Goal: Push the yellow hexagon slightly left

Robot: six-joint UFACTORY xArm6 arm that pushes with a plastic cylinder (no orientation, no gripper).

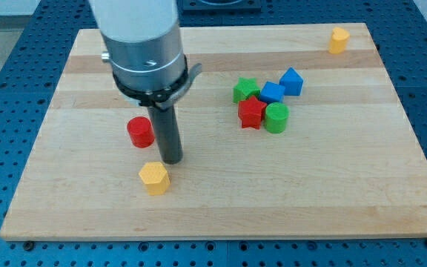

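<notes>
though no jaws visible — my tip (pixel 172 160) just behind one yellow hexagon (pixel 154 178), beside one red cylinder (pixel 140 132)

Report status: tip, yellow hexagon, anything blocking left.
My tip just up-right of yellow hexagon, contact unclear. Red cylinder up-left, off the leftward path. Nothing blocking.

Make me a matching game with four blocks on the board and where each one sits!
Blocks:
1. yellow hexagon
2. red cylinder
3. green cylinder
4. yellow block

Places:
A. top right corner of the view
B. just in front of my tip
C. left of the rod
D. in the cluster, beside the red star

Pairs: 1-B, 2-C, 3-D, 4-A
</notes>
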